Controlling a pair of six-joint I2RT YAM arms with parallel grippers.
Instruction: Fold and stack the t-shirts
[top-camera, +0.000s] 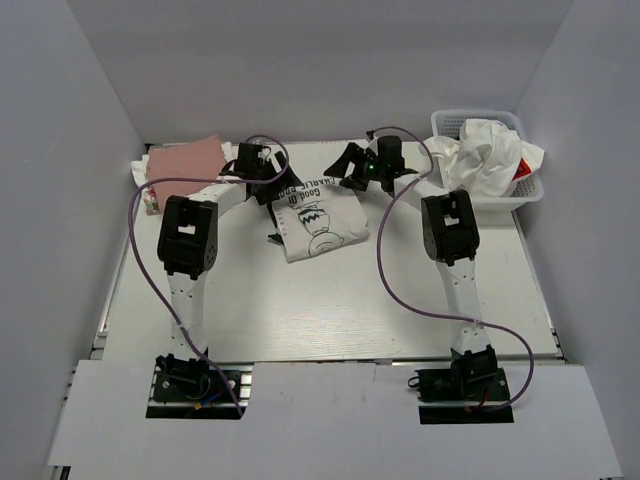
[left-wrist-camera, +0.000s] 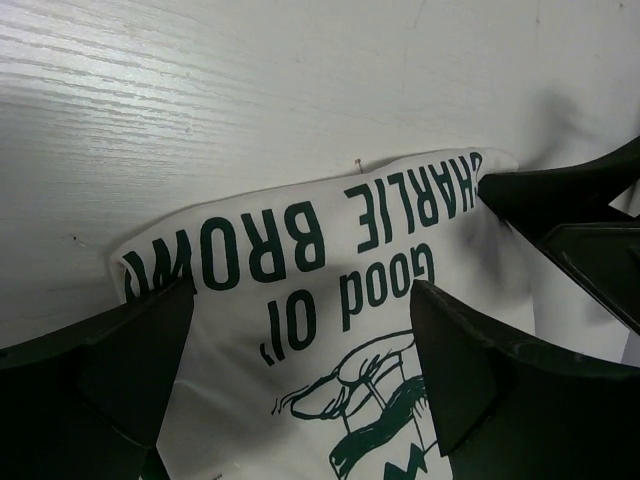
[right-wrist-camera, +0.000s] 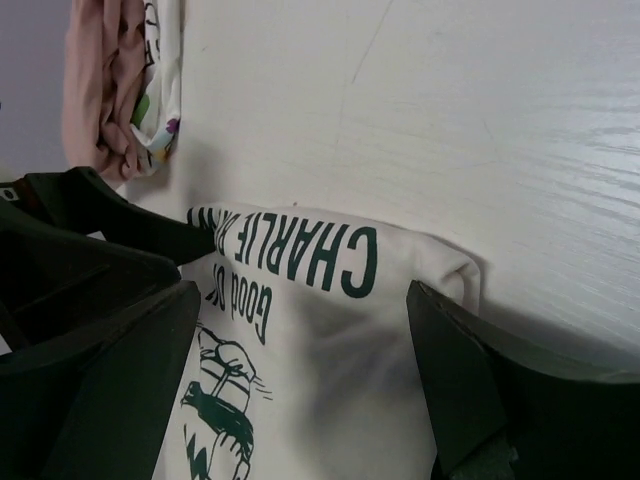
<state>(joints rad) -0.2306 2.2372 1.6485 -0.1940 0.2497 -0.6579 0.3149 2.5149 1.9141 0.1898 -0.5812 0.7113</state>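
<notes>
Both spread wide: left claw (left-wrist-camera: 300, 335), right claw (right-wrist-camera: 300, 335), poised over far edge of folded white t-shirt (top-camera: 322, 228) on bench (top-camera: 330, 310).

Two claws (left-wrist-camera: 300, 320) (right-wrist-camera: 300, 330), one basket (top-camera: 480, 117), one printed t-shirt (top-camera: 320, 225), one pink t-shirt (top-camera: 190, 158).

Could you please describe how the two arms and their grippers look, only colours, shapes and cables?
Both the left arm and right arm have white links with boxy black joint housings. A thin purple cable loops along each. The left gripper and right gripper are black, with broad matte wedge-shaped fingers.
</notes>
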